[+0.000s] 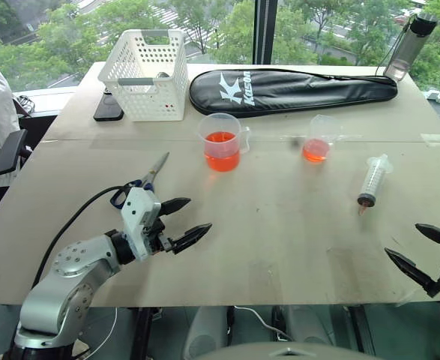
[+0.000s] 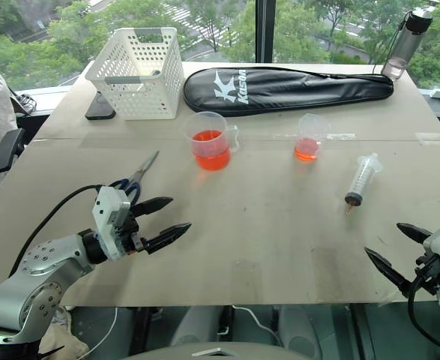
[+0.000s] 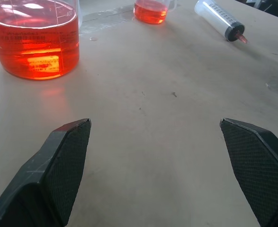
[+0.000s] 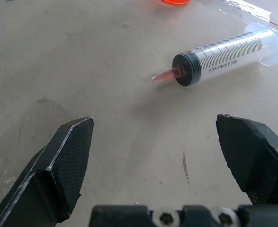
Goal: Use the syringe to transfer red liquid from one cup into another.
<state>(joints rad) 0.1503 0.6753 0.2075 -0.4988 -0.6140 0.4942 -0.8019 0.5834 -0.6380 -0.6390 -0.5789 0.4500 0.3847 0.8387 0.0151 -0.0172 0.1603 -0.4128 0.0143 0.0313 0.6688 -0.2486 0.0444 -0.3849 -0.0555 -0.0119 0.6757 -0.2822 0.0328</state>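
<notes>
The left gripper (image 1: 180,223) hangs low over the pale grey-beige table (image 1: 279,232) with its black fingers spread wide on nothing, aimed toward the larger clear handled measuring cup (image 1: 222,141) of orange-red liquid (image 1: 221,151), which stands well apart from it, likely kept free to steady a cup. Right of that cup stand the smaller handleless clear cup (image 1: 316,139) with a little red in it and then the large clear graduated syringe (image 1: 372,179), lying flat, plunger pushed in, stained tip toward the table's near edge; the right gripper (image 1: 420,248) is empty and fully open, seemingly lined up to take it. The scuffed tabletop also carries blue-handled scissors (image 1: 141,181), a white lattice basket (image 1: 146,73), a dark phone (image 1: 109,109), a black racket case (image 1: 291,89) and a grey bottle (image 1: 409,46), before windows onto green trees.
</notes>
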